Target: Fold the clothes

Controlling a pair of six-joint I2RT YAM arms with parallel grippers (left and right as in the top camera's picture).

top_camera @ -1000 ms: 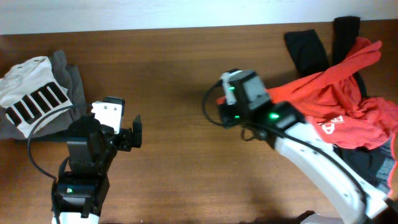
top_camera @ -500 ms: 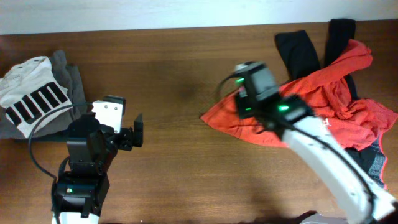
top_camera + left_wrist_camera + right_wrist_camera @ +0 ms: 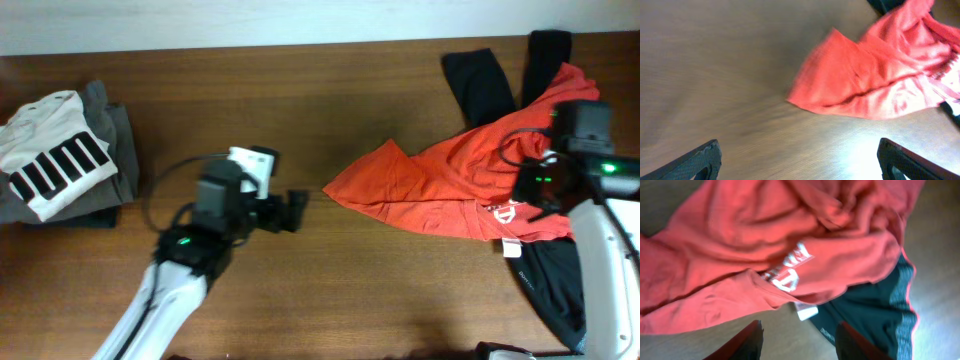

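A red shirt (image 3: 440,185) lies spread and rumpled right of the table's middle, its white label (image 3: 503,243) at the lower hem. It overlaps a black garment (image 3: 488,80) whose other end shows at the lower right. My right gripper (image 3: 528,190) hovers over the shirt's right part, open and holding nothing. In the right wrist view the red shirt (image 3: 765,245), the label (image 3: 806,311) and the black garment (image 3: 875,310) lie ahead of my right gripper (image 3: 800,345). My left gripper (image 3: 292,210) is open over bare wood, left of the shirt's corner (image 3: 800,97).
A folded pile sits at the far left: a white top with black stripes (image 3: 55,160) on a grey garment (image 3: 110,130). The wooden table (image 3: 300,110) runs to a pale wall at the back. My right arm crosses the lower right corner.
My right gripper dragged the red shirt leftward, let go of it and drew back to the right. My left arm swung from the lower left toward the middle.
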